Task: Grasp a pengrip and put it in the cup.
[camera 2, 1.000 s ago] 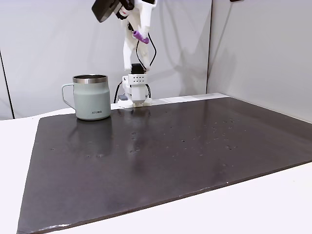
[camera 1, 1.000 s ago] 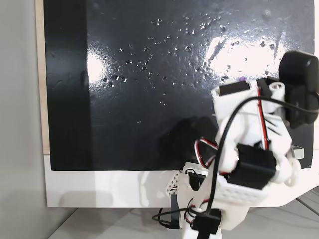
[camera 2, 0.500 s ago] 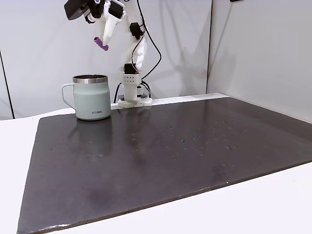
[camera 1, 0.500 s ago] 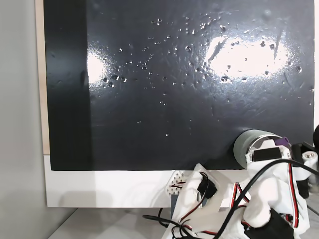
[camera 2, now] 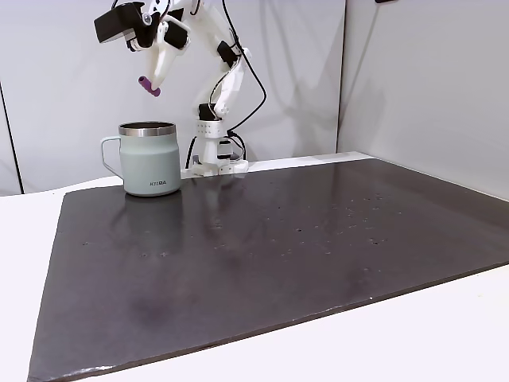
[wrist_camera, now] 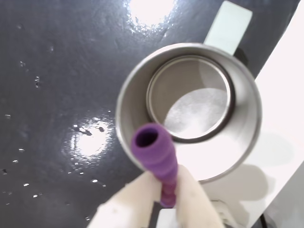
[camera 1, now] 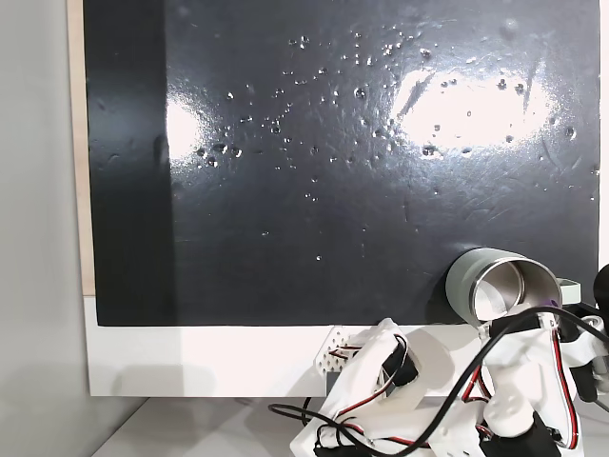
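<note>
now tool pinching the pengrip, above the cup

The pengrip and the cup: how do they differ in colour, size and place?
The pengrip is purple and ribbed; the cup is grey-green outside and shiny steel inside. The pengrip is far smaller than the cup. The pengrip hangs in the gripper above the cup, which stands on the dark mat. Both are hollow.

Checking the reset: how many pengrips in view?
1. The pengrip is pinched in the claw, above the cup. No others on the mat; the cup's inside looks empty.
</note>
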`<state>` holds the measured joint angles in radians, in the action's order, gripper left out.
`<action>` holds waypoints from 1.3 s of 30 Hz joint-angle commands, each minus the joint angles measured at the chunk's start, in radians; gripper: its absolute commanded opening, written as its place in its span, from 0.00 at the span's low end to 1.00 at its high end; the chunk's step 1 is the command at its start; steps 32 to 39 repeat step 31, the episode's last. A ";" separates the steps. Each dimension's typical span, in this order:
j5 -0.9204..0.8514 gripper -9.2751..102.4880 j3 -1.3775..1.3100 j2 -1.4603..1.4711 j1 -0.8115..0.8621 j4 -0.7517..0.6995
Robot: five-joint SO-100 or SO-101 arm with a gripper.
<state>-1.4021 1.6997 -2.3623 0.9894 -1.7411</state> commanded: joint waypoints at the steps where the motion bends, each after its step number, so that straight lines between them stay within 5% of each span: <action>1: -0.054 0.08 0.067 -0.041 0.044 0.081; 8: -0.075 0.09 0.206 -0.071 0.061 0.212; 13: -0.075 0.32 0.207 -0.061 0.067 0.213; 16: -0.071 0.35 0.204 -0.048 0.067 0.213; 39: -0.069 0.36 0.181 -0.018 0.077 0.216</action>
